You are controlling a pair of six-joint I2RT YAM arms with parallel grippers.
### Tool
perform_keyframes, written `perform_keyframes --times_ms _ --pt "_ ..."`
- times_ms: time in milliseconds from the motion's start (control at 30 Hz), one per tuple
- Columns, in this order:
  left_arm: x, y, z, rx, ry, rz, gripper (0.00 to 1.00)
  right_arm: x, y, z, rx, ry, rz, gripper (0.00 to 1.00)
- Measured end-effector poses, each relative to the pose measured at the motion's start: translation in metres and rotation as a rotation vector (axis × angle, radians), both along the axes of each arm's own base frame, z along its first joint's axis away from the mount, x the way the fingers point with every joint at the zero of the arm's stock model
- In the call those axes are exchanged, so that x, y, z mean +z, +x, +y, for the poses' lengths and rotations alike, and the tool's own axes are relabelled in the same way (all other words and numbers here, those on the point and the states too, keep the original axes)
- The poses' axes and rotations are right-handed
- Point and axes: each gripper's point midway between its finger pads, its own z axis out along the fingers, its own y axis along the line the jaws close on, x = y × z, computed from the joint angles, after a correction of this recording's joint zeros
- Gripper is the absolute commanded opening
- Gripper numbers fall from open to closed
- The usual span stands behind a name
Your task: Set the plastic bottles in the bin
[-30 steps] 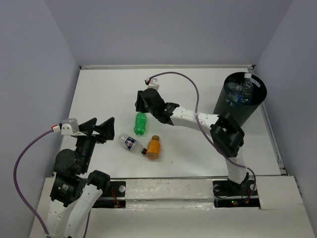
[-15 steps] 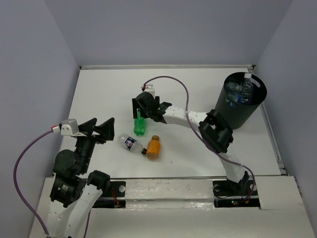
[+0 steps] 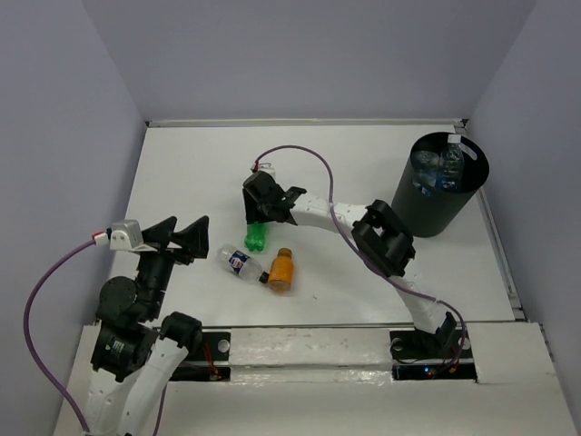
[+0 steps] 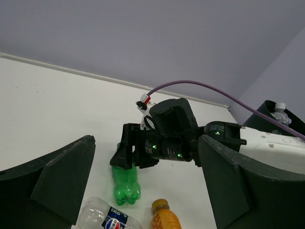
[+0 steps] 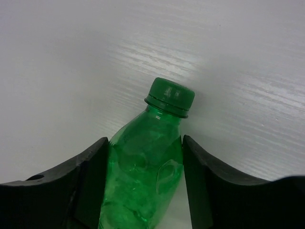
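Okay, right gripper point(image 5: 145, 143) clamped on green bottle point(image 5: 143, 171) (lying flat), orange bottle point(image 3: 281, 270) at its 5 o'clock, bin point(image 3: 425, 211) at 3 o'clock; left gripper point(image 3: 188, 225) at 8 o'clock, fingers apart.

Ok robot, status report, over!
Right gripper shut on green bottle, not lifted yet. Left gripper open, idle. Orange bottle and labelled bottle lie close by; way to bin looks clear.

three plastic bottles lie on the counter point(image 3: 182, 173): one green bottle point(image 3: 258, 236), one orange bottle point(image 3: 281, 270), one small labelled bottle point(image 3: 240, 262). one black bin point(image 3: 427, 204) holds clear bottles point(image 3: 451, 162) (at least two; the full count is hidden).
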Motion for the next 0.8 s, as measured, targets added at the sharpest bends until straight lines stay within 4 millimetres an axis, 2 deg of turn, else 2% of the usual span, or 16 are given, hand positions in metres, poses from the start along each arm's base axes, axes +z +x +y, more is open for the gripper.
perform_keyframes --times_ms 33,100,133,300,433,600,700,733,800 --pt "0.000 0.000 0.000 0.000 0.000 -0.001 0.99 0.000 0.000 0.000 -0.005 0.002 0.003 0.34" --pt "0.000 0.000 0.000 -0.002 0.000 -0.001 0.99 0.001 0.001 0.000 -0.015 0.010 0.004 0.32" --pt "0.000 0.000 0.000 -0.002 0.000 -0.001 0.99 0.001 0.001 0.000 -0.018 0.012 0.003 0.27" --pt "0.000 0.000 0.000 -0.003 0.000 -0.001 0.99 0.010 0.007 -0.001 -0.032 0.014 -0.032 0.25" --pt "0.000 0.000 0.000 -0.003 0.000 -0.001 0.99 0.043 0.014 -0.002 -0.034 0.044 -0.111 0.25" --pt "0.000 0.000 0.000 -0.003 0.000 -0.002 0.99 0.128 0.013 -0.024 -0.055 0.128 -0.268 0.25" --pt "0.000 -0.001 -0.001 -0.006 0.000 -0.002 0.99 0.196 0.011 -0.053 -0.091 0.177 -0.395 0.24" --pt "0.000 -0.001 -0.001 -0.006 0.001 -0.002 0.99 0.211 0.011 -0.062 -0.104 0.188 -0.426 0.24" --pt "0.000 -0.001 -0.001 -0.006 0.000 -0.002 0.99 0.257 0.010 -0.092 -0.144 0.212 -0.516 0.24"
